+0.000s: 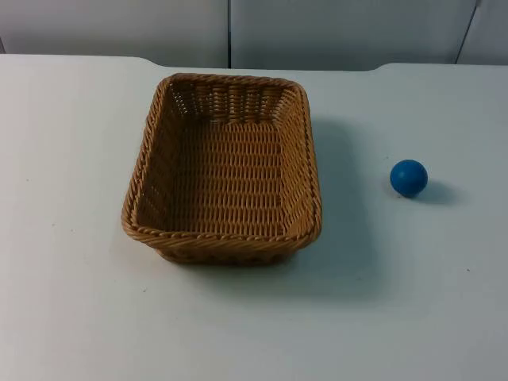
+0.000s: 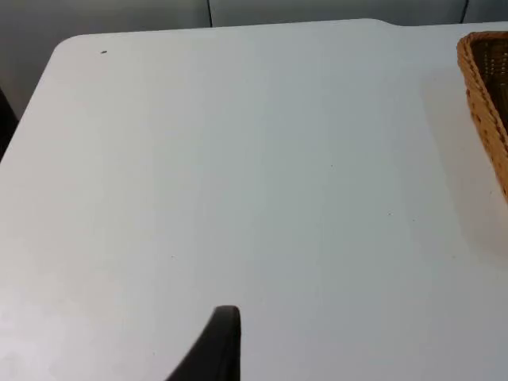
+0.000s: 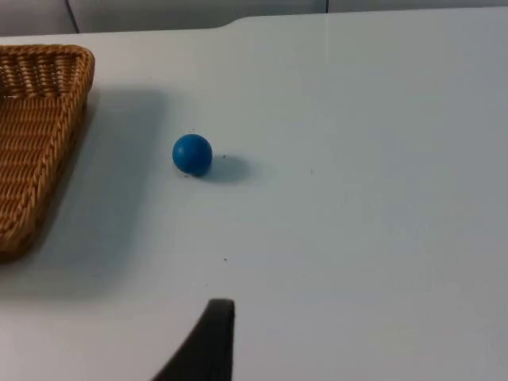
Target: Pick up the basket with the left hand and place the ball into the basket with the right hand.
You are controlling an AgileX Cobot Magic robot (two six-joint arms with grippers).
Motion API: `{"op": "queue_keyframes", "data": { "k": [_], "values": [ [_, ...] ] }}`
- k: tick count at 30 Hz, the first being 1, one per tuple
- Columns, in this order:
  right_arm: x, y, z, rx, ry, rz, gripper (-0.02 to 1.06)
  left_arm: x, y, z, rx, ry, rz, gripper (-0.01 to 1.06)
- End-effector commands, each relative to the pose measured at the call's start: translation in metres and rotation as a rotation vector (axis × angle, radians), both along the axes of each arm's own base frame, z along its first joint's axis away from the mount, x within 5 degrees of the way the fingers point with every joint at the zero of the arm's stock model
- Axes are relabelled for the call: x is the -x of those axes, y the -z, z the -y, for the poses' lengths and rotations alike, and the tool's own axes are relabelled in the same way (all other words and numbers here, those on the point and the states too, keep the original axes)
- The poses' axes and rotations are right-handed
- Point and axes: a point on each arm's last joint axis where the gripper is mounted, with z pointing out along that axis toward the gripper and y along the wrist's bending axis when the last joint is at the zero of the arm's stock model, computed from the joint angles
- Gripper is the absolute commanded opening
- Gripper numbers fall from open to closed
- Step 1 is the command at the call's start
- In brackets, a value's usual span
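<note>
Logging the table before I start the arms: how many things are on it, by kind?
Baskets: 1, the woven brown basket, holding nothing, standing on the white table.
Balls: 1, the blue ball, on the table apart from the basket, on the right arm's side.
Total: 2.

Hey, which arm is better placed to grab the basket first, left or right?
Left, probably. The basket sits toward the left arm's side of the table, and its rim is off to the right of the left gripper. The right gripper faces the blue ball instead.
</note>
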Motion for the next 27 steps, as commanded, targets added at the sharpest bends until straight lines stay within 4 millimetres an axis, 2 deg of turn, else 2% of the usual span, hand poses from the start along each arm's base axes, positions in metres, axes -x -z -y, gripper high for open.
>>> {"op": "queue_keyframes", "data": {
  "k": [1, 5, 10, 14, 15, 20, 21, 24, 25, 26, 27],
  "values": [
    [0.000, 0.000, 0.000, -0.002, 0.007, 0.011, 1.01, 0.000, 0.000, 0.000, 0.010, 0.002, 0.006, 0.97],
    [0.000, 0.000, 0.000, -0.002, 0.007, 0.011, 1.01, 0.001, 0.000, 0.001, 0.075, -0.013, 0.010, 0.97],
    [0.000, 0.000, 0.000, -0.002, 0.007, 0.011, 1.01, -0.004, -0.020, 0.003, 0.080, 0.001, -0.030, 0.97],
    [0.000, 0.000, 0.000, -0.002, 0.011, 0.011, 1.01, -0.016, -0.059, 0.002, 0.071, -0.001, -0.023, 0.97],
    [0.000, 0.000, 0.000, -0.002, 0.011, 0.011, 1.01, -0.016, -0.059, 0.002, 0.071, -0.001, -0.023, 0.97],
    [0.000, 0.000, 0.005, -0.023, 0.077, 0.014, 1.01, -0.044, -0.114, 0.003, 0.078, 0.004, 0.024, 0.97],
    [0.000, 0.000, 0.005, -0.023, 0.077, 0.014, 1.01, -0.044, -0.114, 0.003, 0.078, 0.004, 0.024, 0.97],
    [0.000, 0.000, 0.003, -0.018, 0.060, 0.013, 1.01, -0.073, -0.142, 0.003, 0.076, 0.016, 0.041, 0.97],
    [0.000, 0.000, 0.001, -0.008, 0.013, 0.011, 1.01, -0.094, -0.149, 0.007, 0.078, 0.058, 0.012, 0.97],
    [0.000, 0.000, 0.001, -0.008, 0.013, 0.011, 1.01, -0.094, -0.149, 0.007, 0.078, 0.058, 0.012, 0.97],
    [0.000, 0.000, -0.001, 0.003, -0.030, 0.011, 1.01, -0.106, -0.152, 0.010, 0.078, 0.100, 0.000, 0.97]
  ]
}}
